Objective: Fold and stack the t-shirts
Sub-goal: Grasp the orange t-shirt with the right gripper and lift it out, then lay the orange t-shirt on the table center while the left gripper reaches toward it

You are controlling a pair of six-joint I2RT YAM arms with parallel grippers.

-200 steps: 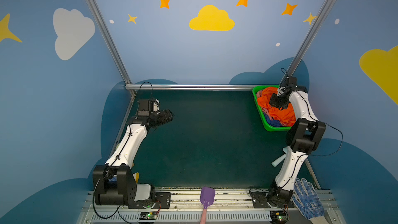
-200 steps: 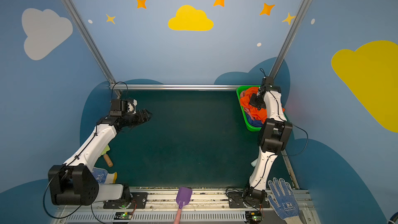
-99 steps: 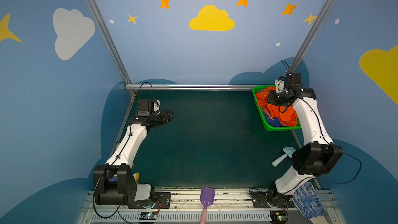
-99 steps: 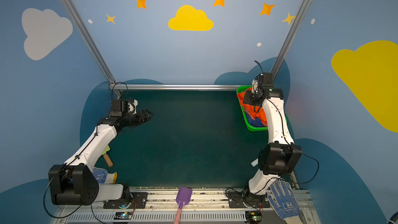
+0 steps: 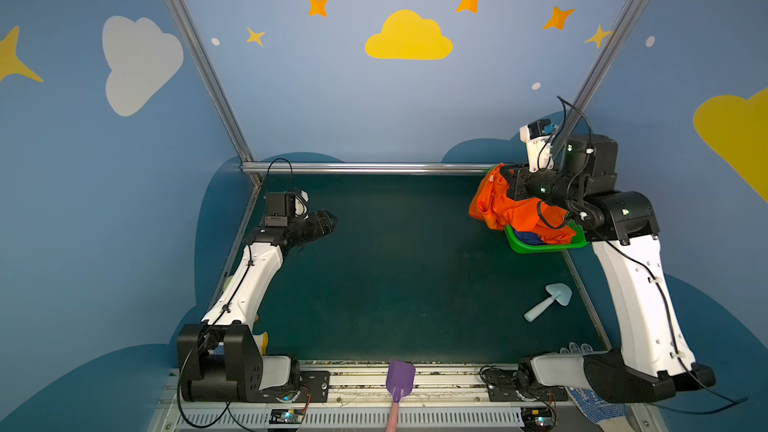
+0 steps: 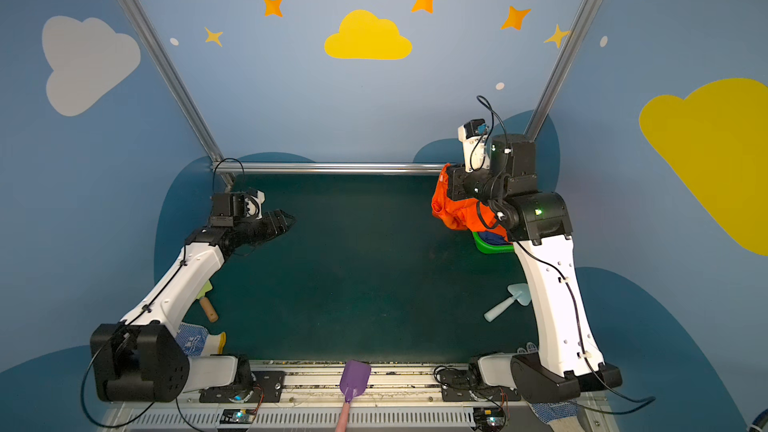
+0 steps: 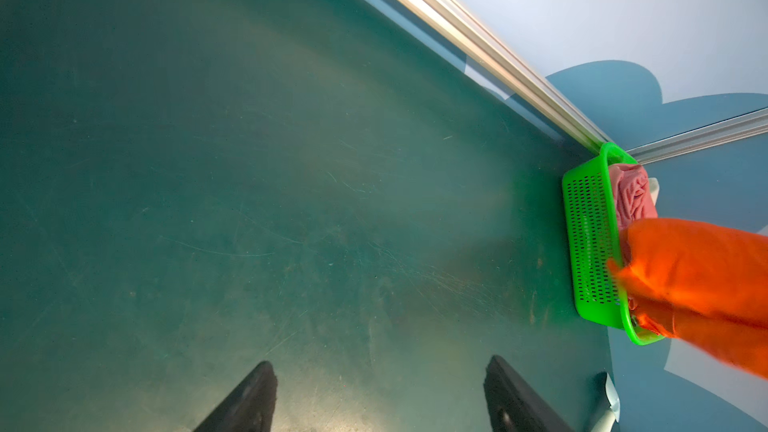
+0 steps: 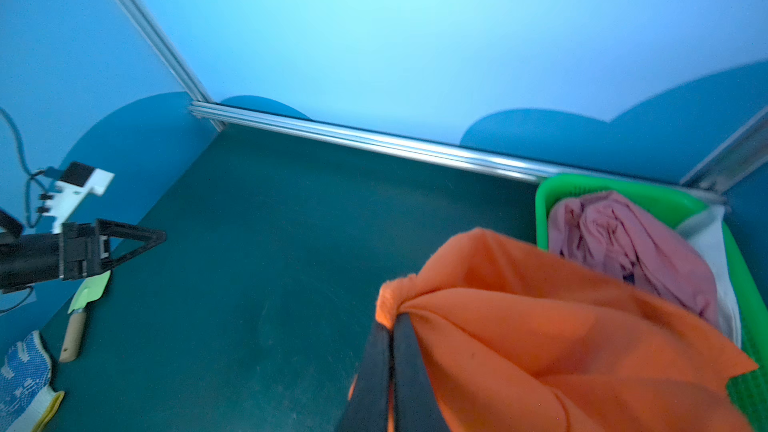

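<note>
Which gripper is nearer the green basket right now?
Right. The right gripper, shut on the orange t-shirt, hovers just by the green basket. The left gripper hangs open on the far side of the table.

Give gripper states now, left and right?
Left gripper: open, holding nothing.
Right gripper: closed on the orange t-shirt.

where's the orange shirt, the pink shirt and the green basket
orange shirt (image 8: 540, 338): right wrist view, middle of the gathered cloth
pink shirt (image 8: 623, 243): right wrist view, crumpled top folds
green basket (image 7: 590, 243): left wrist view, perforated side wall
</note>
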